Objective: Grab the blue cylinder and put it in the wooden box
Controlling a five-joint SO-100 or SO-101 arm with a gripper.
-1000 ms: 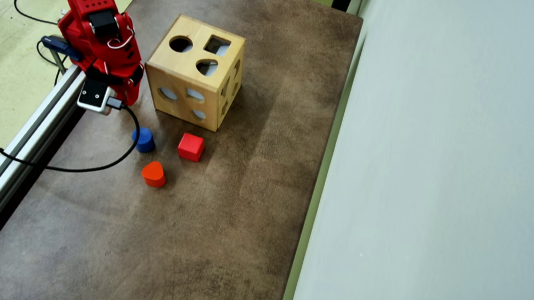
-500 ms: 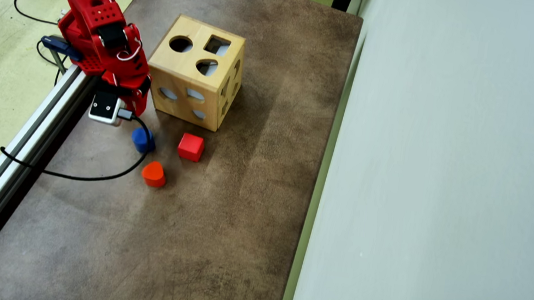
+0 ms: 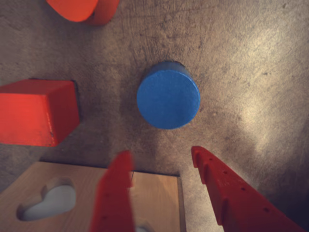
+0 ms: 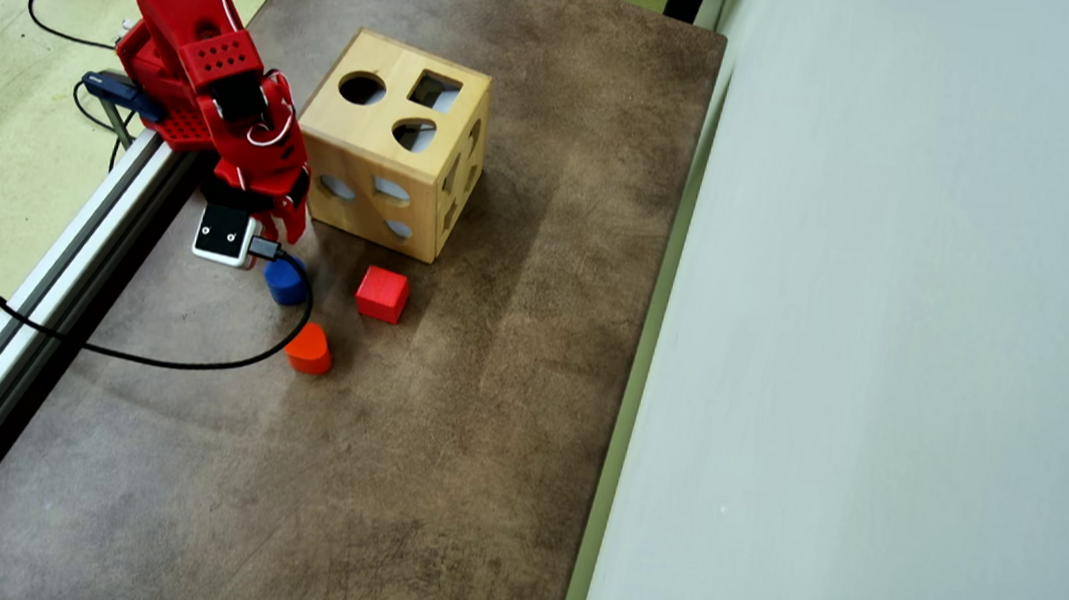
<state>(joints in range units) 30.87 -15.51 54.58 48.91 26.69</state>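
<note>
Hand [image 3: 164,166] is slightly open, holding nothing, hovering so the small dark blue cylinder [image 3: 168,99] sits just ahead between its fingers. Looks lined up for the grab; light wooden shape-sorter box [image 4: 390,158] waits right behind it.

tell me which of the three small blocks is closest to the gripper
The blue cylinder, upright just ahead of the open gripper. The red cube and the orange block sit farther away.

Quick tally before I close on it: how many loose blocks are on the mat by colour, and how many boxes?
Blue: 1, the blue cylinder, standing on end just ahead of the open end effector.
Red: 1, the red cube.
Orange: 1, the orange block.
Light wood: 1, the wooden box.
Total: 4 things, 3 loose blocks plus the box.
</note>
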